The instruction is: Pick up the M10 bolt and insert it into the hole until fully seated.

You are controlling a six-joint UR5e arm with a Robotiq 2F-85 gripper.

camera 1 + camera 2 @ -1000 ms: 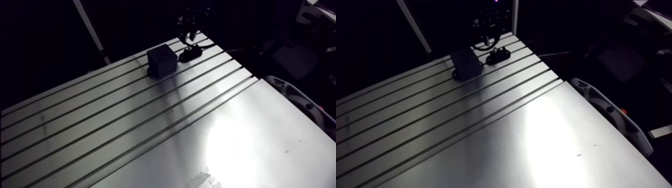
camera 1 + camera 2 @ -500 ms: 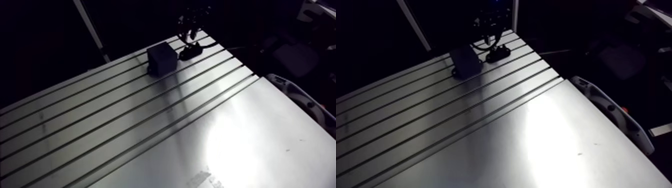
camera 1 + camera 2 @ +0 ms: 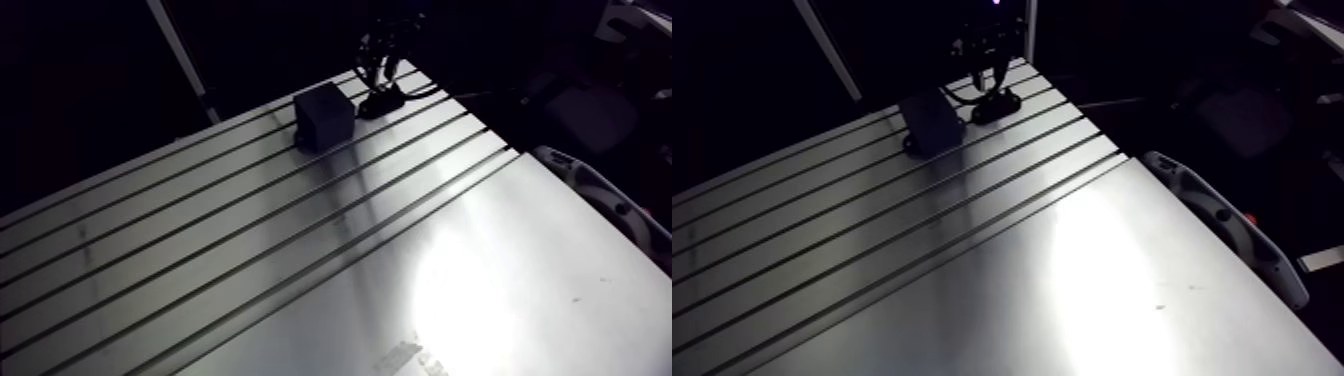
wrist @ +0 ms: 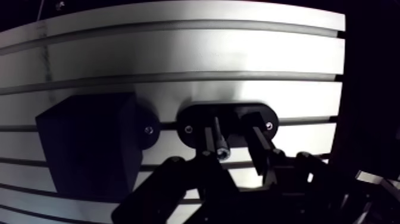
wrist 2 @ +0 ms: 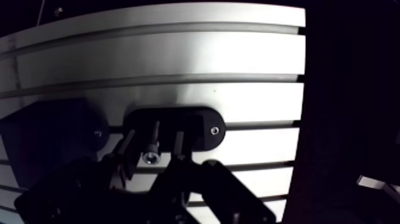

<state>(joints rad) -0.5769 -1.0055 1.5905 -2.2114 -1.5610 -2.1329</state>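
The slotted aluminium tabletop (image 3: pixel 200 260) carries long, dark, parallel grooves, and a bright glare (image 3: pixel 480 300) of reflected light lies on its smooth near right part. Around it the room is dim, with a pale slanted post (image 3: pixel 178 55) rising beyond the far left edge.

Block (image 3: pixel 324 117) sits on table (image 3: pixel 250 260), toward its far corner. Plate (image 4: pixel 199 116) lies on table just right of block in the arm view, small gap between, nearer that corner. Bolt (image 4: pixel 220 140) stands on plate, head up. Gripper (image 4: pixel 231 126) hangs over plate, fingers (image 4: pixel 257 140) either side of bolt, gap to each.
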